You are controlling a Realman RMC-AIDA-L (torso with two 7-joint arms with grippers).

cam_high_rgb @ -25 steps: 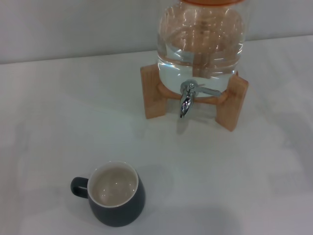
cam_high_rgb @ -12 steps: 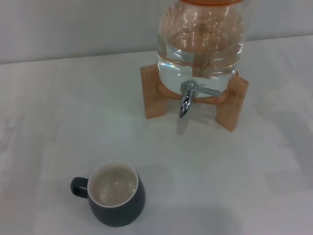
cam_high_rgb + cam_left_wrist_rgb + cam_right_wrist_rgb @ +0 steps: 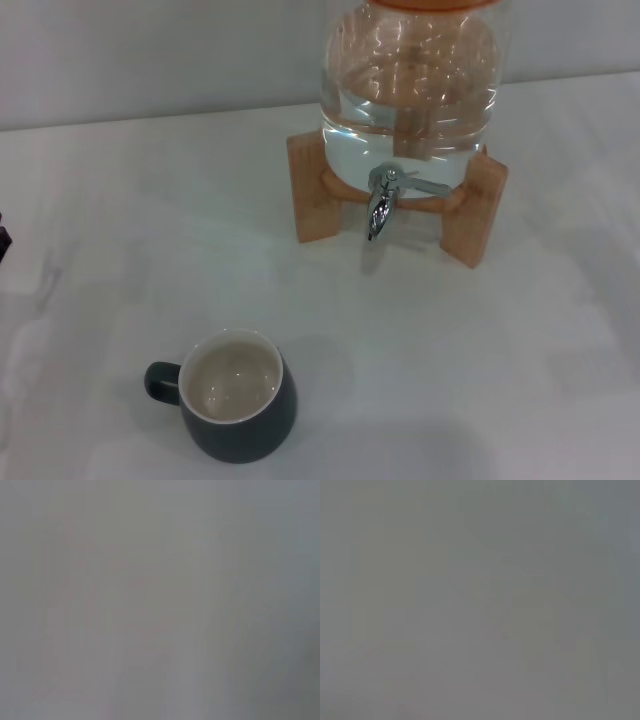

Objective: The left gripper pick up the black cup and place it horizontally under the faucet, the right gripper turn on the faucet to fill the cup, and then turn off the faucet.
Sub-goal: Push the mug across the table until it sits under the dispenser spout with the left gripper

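Black cup (image 3: 238,397) upright on white table (image 3: 120,220), handle pointing toward robot's left, empty, near front edge. Faucet (image 3: 381,203) on water jar (image 3: 410,90) with wooden stand (image 3: 318,190), well apart from cup, farther back. Dark sliver at left edge, likely left gripper (image 3: 3,240); finger state unreadable. Right gripper out of sight. Wrist views blank grey.

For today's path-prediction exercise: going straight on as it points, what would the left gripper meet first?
Cannot tell: only a dark sliver, likely the left gripper, shows at the head view's left edge, its heading hidden. The black cup stands apart.
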